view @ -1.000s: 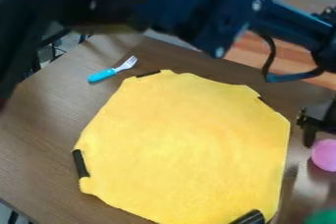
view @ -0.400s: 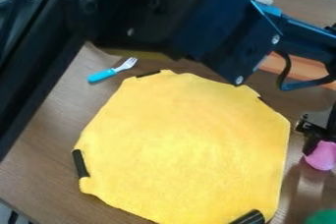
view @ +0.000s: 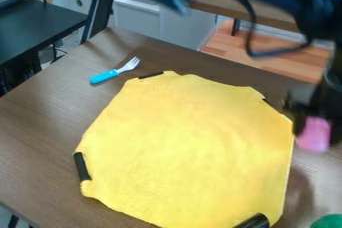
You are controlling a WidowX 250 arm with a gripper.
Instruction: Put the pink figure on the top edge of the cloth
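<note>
And the gripper [view: 316,122] has its fingers closed on the pink figure [view: 312,138], by the right side of the yellow cloth [view: 187,147] – danger here! Carried too low, it could ruck the fabric; released off-centre over that thin top edge – it might topple

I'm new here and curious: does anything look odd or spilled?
The yellow cloth looks odd: its outline is uneven, with a dark strip at its left edge and a dark rounded piece at its bottom. I can't tell why. I see no spill.
</note>
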